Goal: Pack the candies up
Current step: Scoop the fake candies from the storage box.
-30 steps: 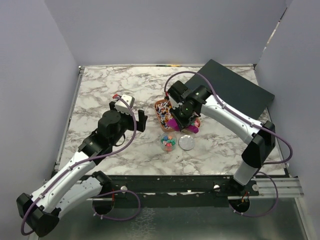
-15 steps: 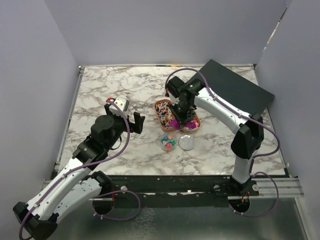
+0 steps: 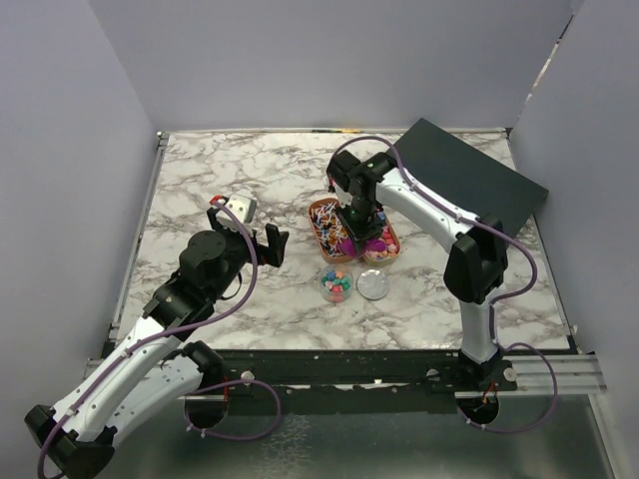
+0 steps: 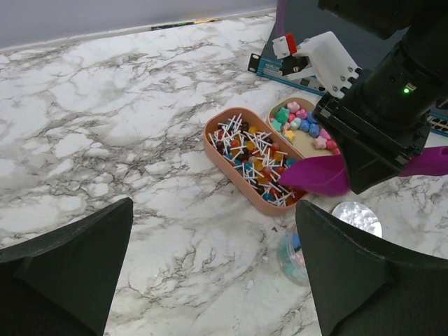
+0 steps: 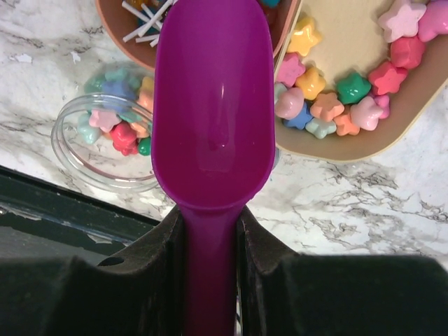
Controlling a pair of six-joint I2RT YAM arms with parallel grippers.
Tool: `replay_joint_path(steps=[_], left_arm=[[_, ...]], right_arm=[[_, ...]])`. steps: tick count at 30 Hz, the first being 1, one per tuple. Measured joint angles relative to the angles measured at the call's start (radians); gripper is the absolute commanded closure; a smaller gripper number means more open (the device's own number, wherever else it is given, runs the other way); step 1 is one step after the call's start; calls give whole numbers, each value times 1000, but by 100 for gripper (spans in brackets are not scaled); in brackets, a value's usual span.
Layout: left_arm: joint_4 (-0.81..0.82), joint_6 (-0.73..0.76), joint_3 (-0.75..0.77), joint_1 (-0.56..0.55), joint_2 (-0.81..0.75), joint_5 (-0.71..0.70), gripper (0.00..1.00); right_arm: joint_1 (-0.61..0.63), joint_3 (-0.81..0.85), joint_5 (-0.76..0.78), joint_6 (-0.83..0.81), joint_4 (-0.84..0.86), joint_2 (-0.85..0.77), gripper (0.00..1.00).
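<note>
A marbled bench (image 3: 220, 190) is shut in by plain walls on the left, far and right sides, and a black panel (image 3: 479, 180) lies across its far right corner. The left and far parts of the bench are broad open marble. There the left tool (image 4: 213, 224) hangs with its fingers spread wide, holding nothing. Near the middle, the right tool (image 5: 211, 245) is clenched on the handle of a purple scoop (image 5: 212, 105). The scoop's bowl hides the tray's (image 4: 234, 180) middle wall and part of a clear jar (image 3: 335, 284). From above, the right wrist covers much of the tray. Star-shaped candies (image 5: 336, 98) lie in the tray's right compartment, just right of the scoop, and more sit in the jar just to its left. Small colourful lollipops (image 4: 248, 150) fill the left compartment. A round lid (image 3: 372, 285) lies beside the jar.
</note>
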Motion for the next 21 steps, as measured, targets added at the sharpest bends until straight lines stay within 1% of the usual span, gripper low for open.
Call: replay_joint_path(steps=[15, 21], left_arm=[[0, 0, -8, 0, -6, -1, 1], [0, 0, -9, 0, -6, -2, 1]], right_arm=[[-11, 100, -19, -6, -1, 125, 99], [-11, 124, -19, -3, 10, 146, 99]])
